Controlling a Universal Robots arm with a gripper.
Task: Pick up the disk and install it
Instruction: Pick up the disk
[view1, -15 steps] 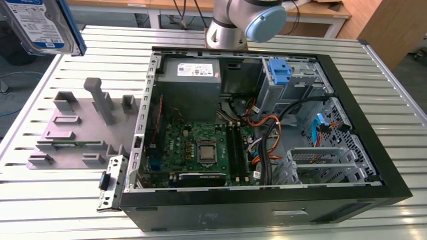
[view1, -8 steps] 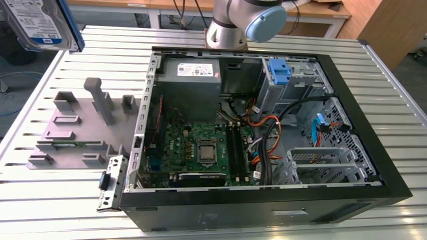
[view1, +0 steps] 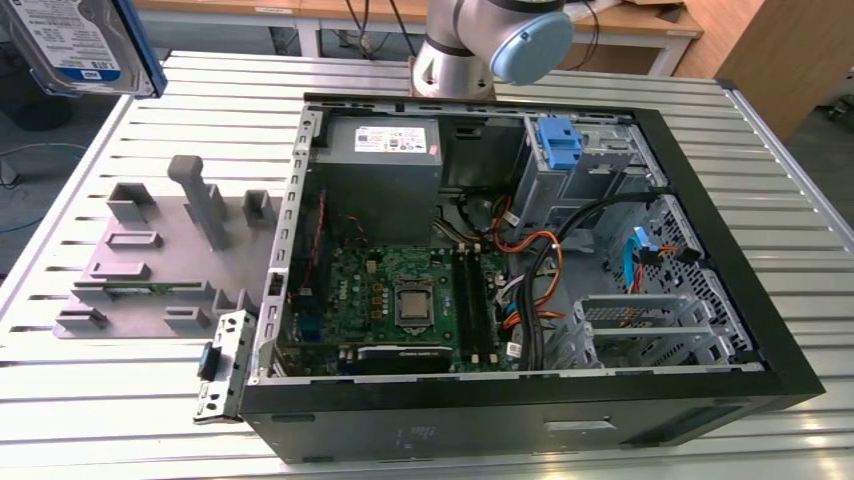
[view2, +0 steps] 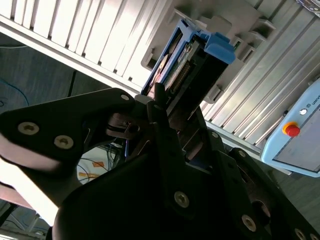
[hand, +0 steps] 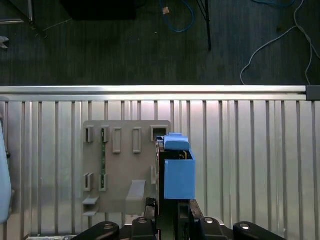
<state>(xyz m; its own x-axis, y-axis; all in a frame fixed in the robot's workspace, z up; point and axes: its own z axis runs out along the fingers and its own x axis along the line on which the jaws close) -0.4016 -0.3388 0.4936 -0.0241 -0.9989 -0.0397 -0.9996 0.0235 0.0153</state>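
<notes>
Blue-railed silver disk (view1: 78, 42) is lifted clear of the slatted metal table (view1: 107, 400), with the gripper (hand: 169, 206) fingers (view2: 161, 107) clamped on its end; it hangs high at the exterior view's left, over the grey fixture plate (hand: 125, 165), open computer case (view1: 534, 260) beside the plate, well apart from the disk

An open computer case (view1: 534, 430) lies on a slatted table (view1: 120, 390), a fixture plate (view1: 160, 270) beside it on the exterior view's left; the arm's base (view1: 454, 60) stands behind the case. Inside, the power supply (view1: 380, 165) sits at the back, the motherboard (view1: 400, 300) before it; a plastic bracket (view1: 561, 145) sits in the far drive cage (view1: 607, 135). The disk (view1: 80, 45), clamped in the gripper (hand: 170, 205), hangs over the plate's edge in the first wrist view.
</notes>
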